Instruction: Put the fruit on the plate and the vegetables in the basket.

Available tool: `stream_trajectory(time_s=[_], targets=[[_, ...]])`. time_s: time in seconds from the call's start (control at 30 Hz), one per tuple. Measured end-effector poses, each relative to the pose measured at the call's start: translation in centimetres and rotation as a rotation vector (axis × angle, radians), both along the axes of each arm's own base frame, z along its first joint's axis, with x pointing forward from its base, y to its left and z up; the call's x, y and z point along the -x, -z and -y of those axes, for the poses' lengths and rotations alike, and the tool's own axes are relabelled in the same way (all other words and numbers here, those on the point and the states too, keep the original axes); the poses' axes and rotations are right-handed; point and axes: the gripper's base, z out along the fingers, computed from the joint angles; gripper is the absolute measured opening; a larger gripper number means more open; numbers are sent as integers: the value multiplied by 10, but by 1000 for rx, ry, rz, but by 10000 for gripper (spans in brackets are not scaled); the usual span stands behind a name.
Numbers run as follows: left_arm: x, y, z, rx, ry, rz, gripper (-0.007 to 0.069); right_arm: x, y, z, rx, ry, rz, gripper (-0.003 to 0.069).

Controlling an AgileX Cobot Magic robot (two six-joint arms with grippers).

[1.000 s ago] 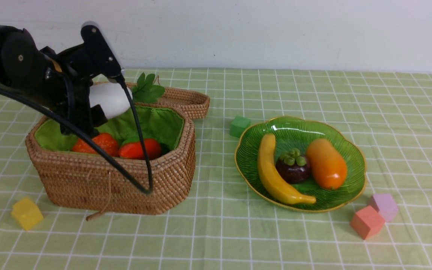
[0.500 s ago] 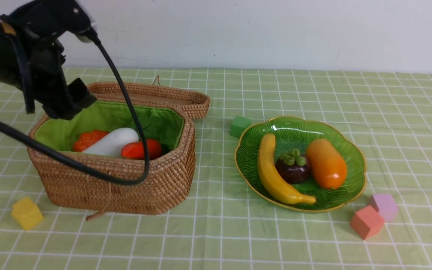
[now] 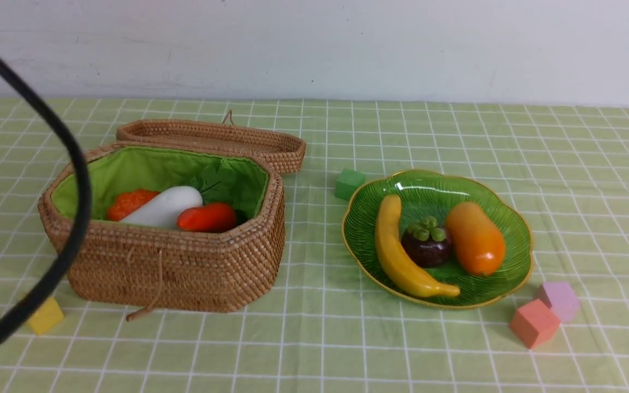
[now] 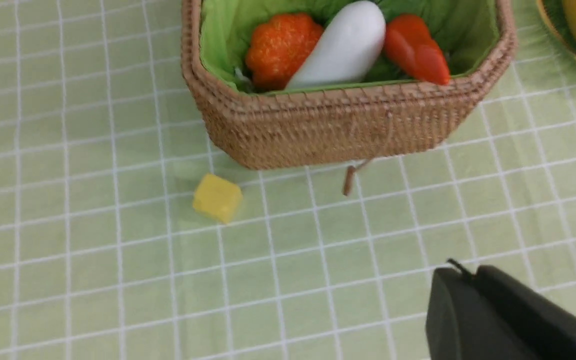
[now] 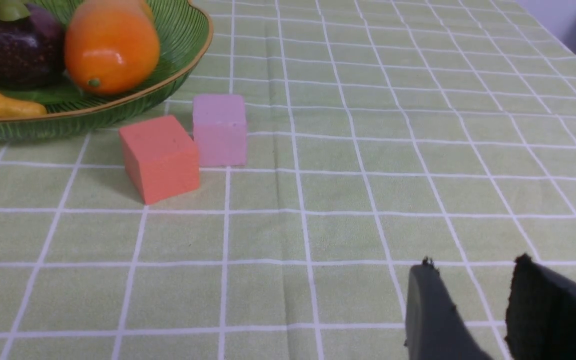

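The woven basket (image 3: 194, 267) stands at the left with its green lining showing. Inside lie the orange pumpkin (image 3: 128, 202), the white radish (image 3: 164, 206) and the red-orange carrot (image 3: 208, 217). On the green plate (image 3: 497, 204) rest the banana (image 3: 399, 251), the mangosteen (image 3: 426, 245) and the mango (image 3: 475, 237). My left gripper (image 4: 468, 274) is shut and empty, back over the cloth in front of the basket (image 4: 338, 130). My right gripper (image 5: 473, 267) is open with nothing between its fingers, near the plate (image 5: 118, 107).
The basket's lid (image 3: 221, 136) lies behind it. Foam cubes sit on the checked cloth: yellow (image 3: 46, 315) by the basket's front left, green (image 3: 349, 183) behind the plate, pink (image 3: 534, 323) and lilac (image 3: 559, 299) at its front right. A black cable (image 3: 71, 229) crosses the left side.
The left gripper let the radish drop into the basket, then drew back out of the front view and shut. Only its cable still shows there.
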Motion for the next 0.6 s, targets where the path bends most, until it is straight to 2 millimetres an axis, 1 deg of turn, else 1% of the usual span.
stream_trajectory(time_s=[0.07,0.1,0.13,0.17,0.2,0.23,0.3,0.33,0.37,0.43,0.5,0.53,0.57,0.6], targets=[[25,5,1,76,11,25,-13,0,0,0,0,0,0,240],[43,12,2,115,23,40,-13,0,0,0,0,0,0,240],[45,13,2,116,23,44,-13,0,0,0,0,0,0,240],[59,20,2,151,29,62,-13,0,0,0,0,0,0,240],[63,24,2,160,28,62,-13,0,0,0,0,0,0,240],[75,33,0,191,17,94,-13,0,0,0,0,0,0,240],[86,46,-1,233,-8,140,-13,0,0,0,0,0,0,240],[87,49,-2,239,-13,148,-13,0,0,0,0,0,0,240],[91,59,-3,261,-36,182,-13,0,0,0,0,0,0,240],[89,69,-4,262,-50,191,-13,0,0,0,0,0,0,240],[83,81,-7,245,-78,234,-13,0,0,0,0,0,0,240],[81,83,-7,241,-82,240,-13,0,0,0,0,0,0,240],[72,93,-8,225,-100,272,-13,0,0,0,0,0,0,240],[69,98,-9,217,-104,272,-13,0,0,0,0,0,0,240]])
